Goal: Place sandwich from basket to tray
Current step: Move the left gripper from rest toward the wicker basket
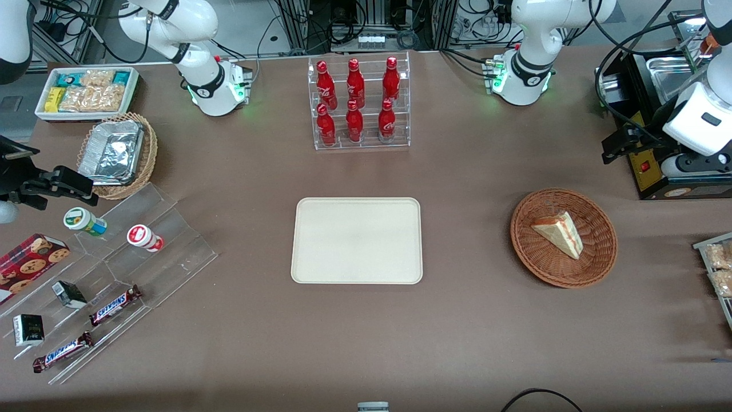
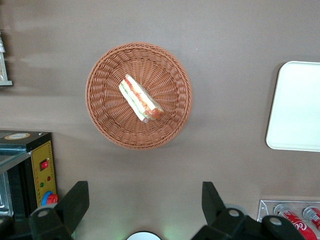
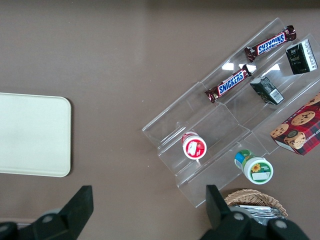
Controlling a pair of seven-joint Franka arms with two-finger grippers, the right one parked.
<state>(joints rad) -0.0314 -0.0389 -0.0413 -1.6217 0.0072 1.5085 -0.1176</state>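
Note:
The sandwich [image 1: 560, 232] [image 2: 141, 98], a pale bread wedge with red and green filling at its edge, lies in the round reddish-brown wicker basket [image 1: 532, 257] [image 2: 105, 95]. The cream tray [image 1: 357, 240] [image 2: 297, 107] lies flat at the table's middle with nothing on it. My gripper [image 1: 615, 146] [image 2: 144, 200] hangs high over the table, farther from the front camera than the basket and toward the working arm's end. It is open, its black fingers [image 2: 75, 200] wide apart with only bare table between them.
A black appliance [image 1: 657, 171] stands beside my gripper. A clear rack of red bottles [image 1: 359, 103] stands farther back than the tray. A snack tray [image 1: 717, 263] sits at the working arm's edge. An acrylic stand [image 1: 114, 274], foil basket [image 1: 117, 151] and white bin [image 1: 86, 91] lie toward the parked arm's end.

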